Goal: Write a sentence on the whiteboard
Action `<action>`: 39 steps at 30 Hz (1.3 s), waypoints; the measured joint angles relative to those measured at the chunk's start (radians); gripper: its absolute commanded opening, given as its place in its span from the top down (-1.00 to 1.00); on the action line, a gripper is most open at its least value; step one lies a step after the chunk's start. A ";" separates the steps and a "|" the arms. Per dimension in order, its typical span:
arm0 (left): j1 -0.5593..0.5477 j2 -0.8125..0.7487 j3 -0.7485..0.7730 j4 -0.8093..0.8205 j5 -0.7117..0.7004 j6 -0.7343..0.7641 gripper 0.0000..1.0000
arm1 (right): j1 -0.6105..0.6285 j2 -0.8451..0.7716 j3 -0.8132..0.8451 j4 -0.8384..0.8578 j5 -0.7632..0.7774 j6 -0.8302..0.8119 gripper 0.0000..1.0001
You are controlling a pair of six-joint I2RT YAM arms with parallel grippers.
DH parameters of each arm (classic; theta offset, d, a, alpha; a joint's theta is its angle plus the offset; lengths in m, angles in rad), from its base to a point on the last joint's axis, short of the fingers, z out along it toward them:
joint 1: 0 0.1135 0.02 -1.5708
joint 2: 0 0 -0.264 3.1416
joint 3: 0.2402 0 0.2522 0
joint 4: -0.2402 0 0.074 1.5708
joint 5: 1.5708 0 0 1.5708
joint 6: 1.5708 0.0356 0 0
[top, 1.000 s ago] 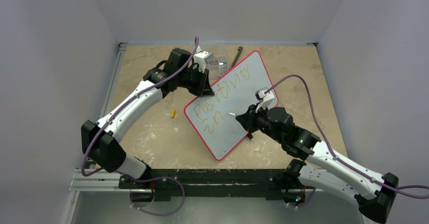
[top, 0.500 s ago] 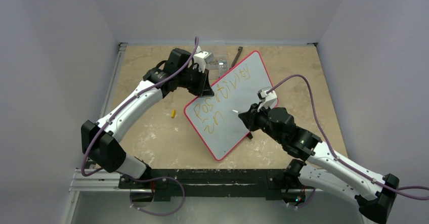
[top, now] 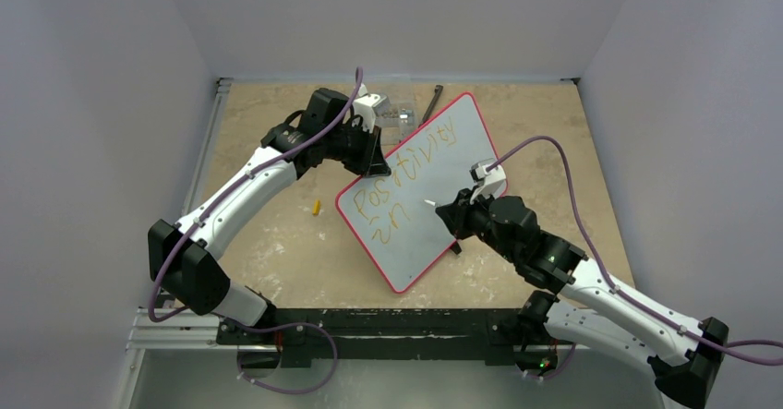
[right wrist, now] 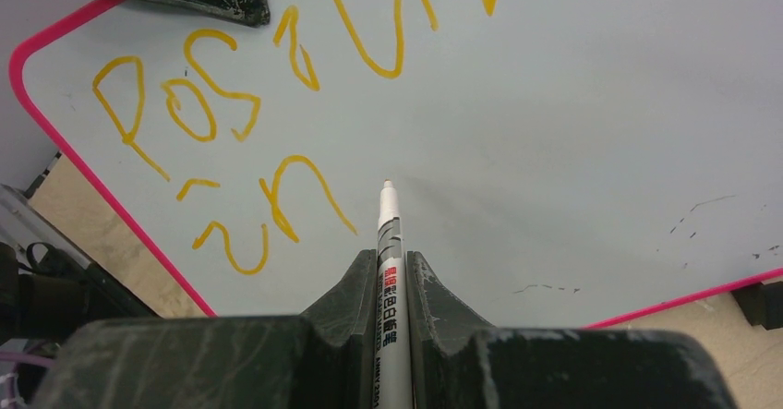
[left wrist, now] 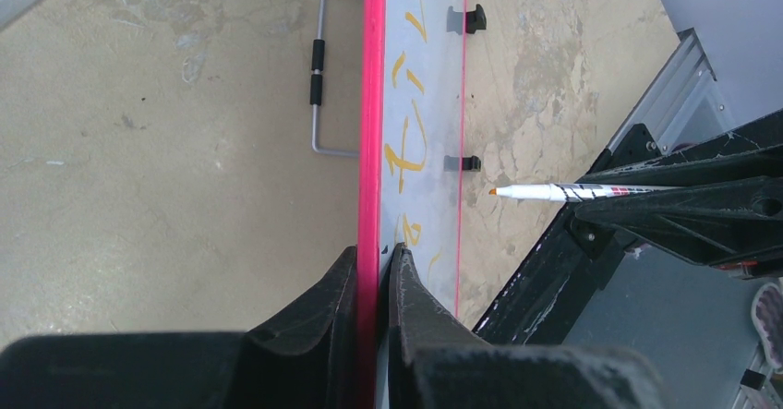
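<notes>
Beige mottled tabletop (top: 277,252) with plain grey walls around it, two arms bolted at the near edge. The whiteboard (top: 452,174) sits diagonally in the middle of the table, one corner near and one corner far, with a pink-red frame all round. From the left wrist camera it looks tipped up along its left edge, with its two small black feet on the opposite long edge, though I can't tell how steep.

The left gripper (left wrist: 374,257) is pinched nearly closed on the board's left rim, one finger on each side of the pink frame.

The right gripper (right wrist: 392,261) is clamped tight on a white marker (right wrist: 389,229), which pokes out between the fingers toward the board face. Its orange tip sits just right of the second line. In the left wrist view the tip looks a little clear of the surface.

The sentence (top: 403,171) is orange-yellow handwriting: "Positivity" along the upper line, "in" below it at the left end.

A small yellow cap (top: 316,209) lies on the table left of the board, well apart from it. Some clear thing and a dark stick lie by the far edge, too small to name.
</notes>
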 measured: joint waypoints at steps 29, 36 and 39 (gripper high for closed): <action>-0.006 -0.003 0.000 0.000 0.000 0.007 1.00 | 0.000 -0.023 -0.005 0.005 0.023 -0.002 1.00; -0.009 -0.008 0.000 -0.002 -0.006 0.009 1.00 | 0.000 -0.023 -0.011 0.018 0.022 -0.001 1.00; -0.009 -0.010 0.000 -0.005 -0.007 0.010 1.00 | 0.000 -0.022 -0.019 0.022 0.022 0.002 1.00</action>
